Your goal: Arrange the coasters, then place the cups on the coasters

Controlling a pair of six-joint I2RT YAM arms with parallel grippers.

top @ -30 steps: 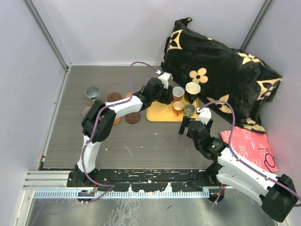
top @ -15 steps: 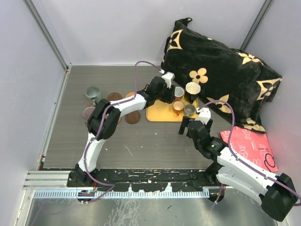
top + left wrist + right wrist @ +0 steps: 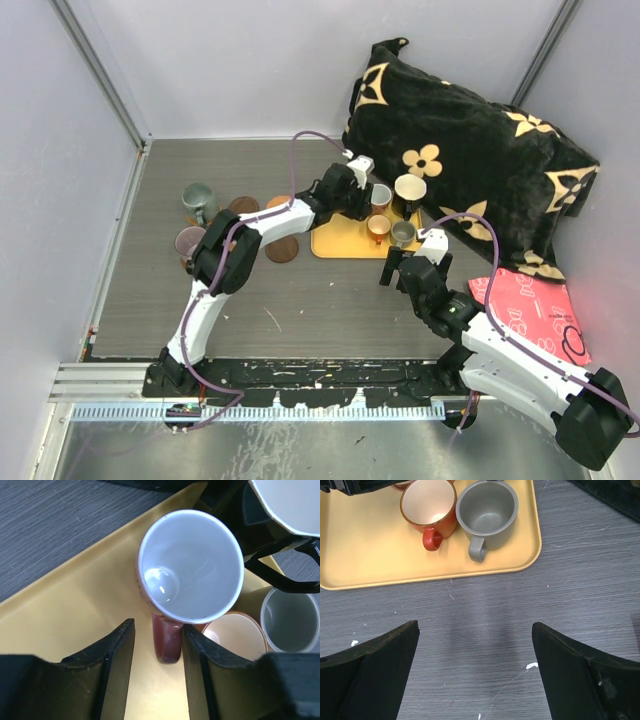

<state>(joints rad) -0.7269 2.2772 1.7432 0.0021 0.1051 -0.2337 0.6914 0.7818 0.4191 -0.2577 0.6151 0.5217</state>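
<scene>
On the yellow tray [image 3: 75, 610] stands the copper-pink cup [image 3: 190, 565]. Its handle [image 3: 167, 640] lies between the fingers of my left gripper [image 3: 157, 630]. The jaws are open: the right finger is against the handle and a gap shows on the left. The tiny orange cup [image 3: 429, 502], the tiny grey cup [image 3: 486, 510] and the black cup [image 3: 410, 188] share the tray. My right gripper [image 3: 475, 626] hovers wide open over bare table just in front of the tray. The grey-green mug [image 3: 198, 200] and purple mug [image 3: 190, 241] stand at the left among brown coasters [image 3: 282, 250].
A black pillow with gold flowers [image 3: 460, 150] lies behind and to the right of the tray. A red printed bag [image 3: 530, 310] lies at the right edge. Grey walls enclose the table on the left and at the back.
My left gripper has edged right onto the copper-pink cup, and its jaws have narrowed around the handle. The right arm has stayed still.
</scene>
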